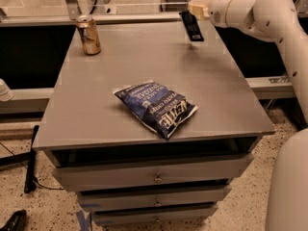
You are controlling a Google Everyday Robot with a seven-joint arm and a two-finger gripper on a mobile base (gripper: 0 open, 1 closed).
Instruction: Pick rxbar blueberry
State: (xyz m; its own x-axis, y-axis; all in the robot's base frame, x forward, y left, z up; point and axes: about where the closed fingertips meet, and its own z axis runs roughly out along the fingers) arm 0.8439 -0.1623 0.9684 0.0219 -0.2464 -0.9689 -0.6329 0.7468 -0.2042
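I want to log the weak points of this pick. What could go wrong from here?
1. The gripper, above the far right part of the table, seems to hold the rxbar blueberry only by its upper end. The bar hangs down tilted and might slip out.
2. If it drops there, it could slide off the far edge.
The can and the chip bag lie well apart, so a collision seems unlikely.

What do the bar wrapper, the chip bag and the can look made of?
The rxbar blueberry, held by the gripper above the far edge of the table: dark matte film, probably plastic. The chip bag: glossy crinkled plastic film, creases catching light. The can: metal, likely aluminium, coppery sheen.
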